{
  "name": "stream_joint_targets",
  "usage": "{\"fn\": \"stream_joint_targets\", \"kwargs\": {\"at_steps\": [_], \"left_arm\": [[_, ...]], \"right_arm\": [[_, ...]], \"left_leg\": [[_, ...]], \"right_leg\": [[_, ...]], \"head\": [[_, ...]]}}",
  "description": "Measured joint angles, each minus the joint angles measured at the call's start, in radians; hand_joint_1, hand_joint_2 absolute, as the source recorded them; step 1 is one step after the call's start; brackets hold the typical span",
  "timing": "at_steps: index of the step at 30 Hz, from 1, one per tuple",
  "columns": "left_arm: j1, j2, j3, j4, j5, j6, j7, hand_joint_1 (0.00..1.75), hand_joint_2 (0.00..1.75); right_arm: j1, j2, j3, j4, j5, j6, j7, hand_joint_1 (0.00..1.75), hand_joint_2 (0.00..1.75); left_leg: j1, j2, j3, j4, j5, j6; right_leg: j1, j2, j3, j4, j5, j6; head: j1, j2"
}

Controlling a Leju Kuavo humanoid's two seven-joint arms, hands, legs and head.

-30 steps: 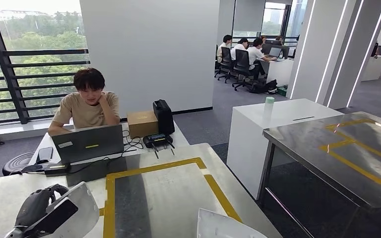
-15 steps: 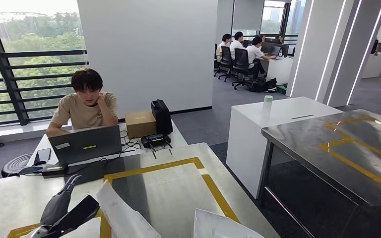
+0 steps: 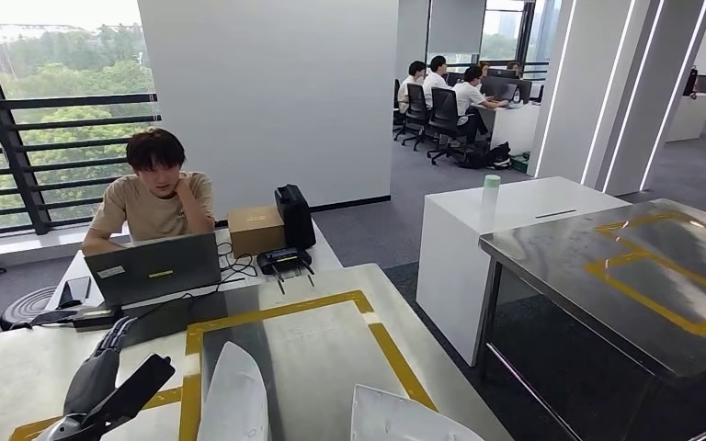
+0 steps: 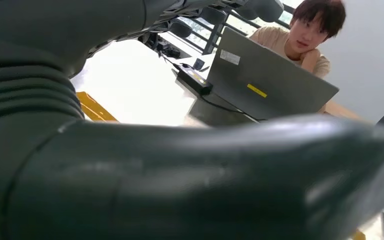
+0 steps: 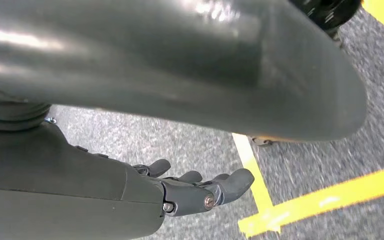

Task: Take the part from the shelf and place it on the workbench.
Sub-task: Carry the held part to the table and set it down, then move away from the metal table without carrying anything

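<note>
The white curved part (image 3: 234, 397) lies on the workbench (image 3: 18, 372), at the left side of the yellow-taped rectangle (image 3: 276, 305). My left hand (image 3: 101, 386) is just left of the part and apart from it, fingers stretched forward and thumb spread, holding nothing. In the left wrist view the hand's thick thumb (image 4: 180, 175) crosses the picture above the pale bench top. My right hand (image 5: 195, 187) hangs over grey floor with yellow tape lines, its fingers loosely extended and empty.
A second white curved piece (image 3: 400, 418) sits at the bench's near edge. Behind the bench a person (image 3: 154, 188) sits at a laptop (image 3: 154, 266), with cables, a cardboard box (image 3: 256, 228) and a black bag (image 3: 294, 216). A steel table (image 3: 634, 276) stands to the right across a gap.
My left hand held the white part upright a second ago; the part tipped over and now lies flat on the bench. The hand has let go and opened. The camera shifted slightly.
</note>
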Motion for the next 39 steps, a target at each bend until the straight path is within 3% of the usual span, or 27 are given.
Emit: {"fn": "stream_joint_targets", "kwargs": {"at_steps": [1,3,5,7,9,11,12,13,14,16,18,19,22,23,24,27,28,29,30,32,34,35,37,39], "left_arm": [[0.005,0.007,0.005,-0.014,0.001,0.002,0.000,0.00,0.00],[0.015,0.025,0.017,-0.050,0.002,0.005,0.002,0.00,0.00],[0.031,0.047,0.032,-0.088,0.003,0.006,0.005,0.00,0.00],[0.056,0.070,0.049,-0.126,0.003,0.006,0.009,0.00,0.00],[0.087,0.093,0.069,-0.168,0.004,0.006,0.012,0.00,0.00],[0.118,0.114,0.090,-0.213,0.006,0.002,0.013,0.00,0.00],[0.133,0.125,0.101,-0.234,0.006,-0.002,0.014,0.00,0.00],[0.148,0.135,0.111,-0.255,0.004,-0.008,0.015,0.00,0.00],[0.160,0.146,0.121,-0.275,-0.001,-0.015,0.015,0.00,0.00],[0.175,0.170,0.135,-0.313,-0.015,-0.027,0.015,0.00,0.00],[0.180,0.192,0.148,-0.349,-0.027,-0.036,0.014,0.00,0.00],[0.182,0.202,0.156,-0.366,-0.031,-0.038,0.013,0.00,0.00],[0.193,0.228,0.178,-0.402,-0.033,-0.046,0.011,0.00,0.00],[0.200,0.237,0.186,-0.416,-0.031,-0.047,0.010,0.00,0.00],[0.213,0.248,0.196,-0.433,-0.028,-0.047,0.007,0.00,0.00],[0.281,0.284,0.252,-0.491,-0.011,-0.040,-0.011,0.00,0.00],[0.307,0.294,0.273,-0.507,-0.005,-0.037,-0.018,0.00,0.00],[0.333,0.302,0.294,-0.520,0.000,-0.034,-0.025,0.00,0.00],[0.361,0.311,0.313,-0.532,0.004,-0.029,-0.032,0.00,0.00],[0.422,0.332,0.359,-0.557,0.016,-0.018,-0.047,0.00,0.00],[0.485,0.352,0.416,-0.580,0.034,-0.006,-0.068,0.00,0.00],[0.517,0.360,0.444,-0.590,0.045,-0.001,-0.081,0.00,0.00],[0.586,0.370,0.500,-0.607,0.068,0.006,-0.102,0.00,0.00],[0.655,0.373,0.550,-0.619,0.083,0.012,-0.120,0.00,0.00]], "right_arm": [[-0.001,-0.002,0.000,0.000,0.000,0.000,-0.002,0.00,0.00],[-0.002,-0.005,0.000,0.000,0.002,0.000,-0.006,0.00,0.00],[-0.001,-0.007,0.000,0.000,0.005,0.000,-0.007,0.00,0.00],[-0.001,-0.011,0.000,0.000,0.008,0.000,-0.007,0.00,0.00],[-0.001,-0.013,0.001,0.000,0.014,-0.001,-0.008,0.00,0.00],[-0.001,-0.014,0.003,0.000,0.018,-0.001,-0.009,0.00,0.00],[-0.001,-0.014,0.003,0.000,0.019,-0.001,-0.010,0.00,0.00],[-0.001,-0.014,0.004,0.000,0.019,-0.001,-0.010,0.00,0.00],[-0.001,-0.014,0.004,0.000,0.019,-0.001,-0.010,0.00,0.00],[-0.001,-0.014,0.004,0.000,0.017,-0.001,-0.011,0.00,0.00],[-0.001,-0.013,0.004,0.000,0.013,-0.001,-0.012,0.00,0.00],[-0.001,-0.012,0.004,0.000,0.010,-0.002,-0.012,0.00,0.00],[-0.001,-0.012,0.003,0.000,0.002,-0.002,-0.011,0.00,0.00],[-0.001,-0.012,0.003,0.000,0.000,-0.001,-0.011,0.00,0.00],[0.000,-0.011,0.003,0.000,-0.001,-0.001,-0.011,0.00,0.00],[0.001,-0.009,0.003,0.000,-0.010,0.000,-0.014,0.00,0.00],[0.002,-0.009,0.002,0.000,-0.013,0.000,-0.017,0.00,0.00],[0.002,-0.009,0.002,0.000,-0.015,0.000,-0.021,0.00,0.00],[0.002,-0.009,0.002,0.000,-0.016,0.000,-0.025,0.00,0.00],[0.001,-0.009,0.001,0.000,-0.018,-0.001,-0.034,0.00,0.00],[0.001,-0.009,0.001,0.000,-0.021,0.000,-0.041,0.00,0.00],[0.001,-0.009,0.001,0.000,-0.024,0.000,-0.044,0.00,0.00],[0.003,-0.009,0.000,0.000,-0.029,0.000,-0.046,0.00,0.00],[0.004,-0.009,-0.003,0.000,-0.032,0.000,-0.045,0.00,0.00]], "left_leg": [[0.004,-0.001,-0.007,0.009,-0.001,-0.011],[0.006,-0.002,-0.019,0.027,-0.005,-0.034],[0.005,-0.003,-0.024,0.033,-0.003,-0.052],[0.009,-0.003,-0.033,0.043,-0.012,-0.062],[0.009,-0.003,-0.060,0.111,-0.074,-0.061],[0.001,-0.004,-0.095,0.230,-0.157,-0.053],[-0.003,-0.005,-0.103,0.275,-0.180,-0.049],[-0.008,-0.005,-0.098,0.294,-0.185,-0.042],[-0.013,-0.005,-0.077,0.280,-0.174,-0.033],[-0.026,-0.005,0.004,0.174,-0.142,-0.010],[-0.039,-0.001,0.071,0.077,-0.128,0.003],[-0.043,0.001,0.082,0.054,-0.128,0.005],[-0.048,0.002,0.071,0.040,-0.105,0.011],[-0.047,0.003,0.068,0.035,-0.094,0.016],[-0.044,0.005,0.062,0.029,-0.082,0.022],[-0.041,0.012,0.030,0.024,-0.047,0.032],[-0.042,0.014,0.015,0.026,-0.037,0.032],[-0.042,0.015,0.000,0.027,-0.027,0.031],[-0.041,0.016,-0.016,0.030,-0.017,0.028],[-0.040,0.017,-0.044,0.037,0.001,0.021],[-0.040,0.019,-0.059,0.043,0.014,0.009],[-0.041,0.021,-0.061,0.044,0.019,0.003],[-0.040,0.022,-0.058,0.040,0.031,-0.010],[-0.036,0.013,-0.066,0.054,0.006,-0.022]], "right_leg": [[-0.004,0.000,0.032,-0.057,0.022,0.007],[-0.007,0.007,0.062,-0.119,0.044,0.002],[-0.004,0.014,0.050,-0.109,0.041,-0.024],[-0.003,0.012,0.041,-0.108,0.041,-0.048],[0.002,0.010,0.029,-0.110,0.052,-0.067],[0.012,0.009,0.014,-0.110,0.065,-0.081],[0.018,0.009,0.006,-0.110,0.071,-0.085],[0.025,0.009,-0.003,-0.110,0.078,-0.088],[0.031,0.009,-0.013,-0.110,0.086,-0.091],[0.041,0.009,-0.031,-0.110,0.102,-0.093],[0.045,0.008,-0.039,-0.114,0.117,-0.088],[0.044,0.007,-0.039,-0.116,0.124,-0.083],[0.039,0.004,-0.037,-0.125,0.144,-0.067],[0.039,0.003,-0.041,-0.121,0.136,-0.061],[0.039,0.003,-0.050,-0.104,0.110,-0.056],[0.035,0.001,-0.088,0.046,-0.033,-0.042],[0.035,0.001,-0.093,0.097,-0.059,-0.039],[0.035,0.001,-0.087,0.125,-0.064,-0.038],[0.035,0.001,-0.064,0.122,-0.049,-0.037],[0.035,0.001,0.028,0.023,-0.013,-0.041],[0.039,0.003,0.115,-0.097,-0.016,-0.054],[0.042,0.004,0.134,-0.129,-0.026,-0.063],[0.045,0.005,0.134,-0.141,-0.020,-0.081],[0.043,0.002,0.124,-0.148,-0.001,-0.097]], "head": [[0.000,0.000],[0.000,0.000],[-0.001,0.000],[-0.002,0.000],[-0.003,0.000],[-0.003,0.000],[-0.003,0.000],[-0.003,0.000],[-0.003,0.000],[-0.002,0.000],[-0.002,0.000],[-0.002,0.000],[-0.002,0.000],[-0.002,0.000],[-0.002,0.000],[0.000,0.000],[0.000,0.000],[0.000,0.000],[0.000,0.000],[0.001,0.000],[0.000,0.000],[-0.001,0.000],[-0.002,0.000],[-0.002,0.000]]}}
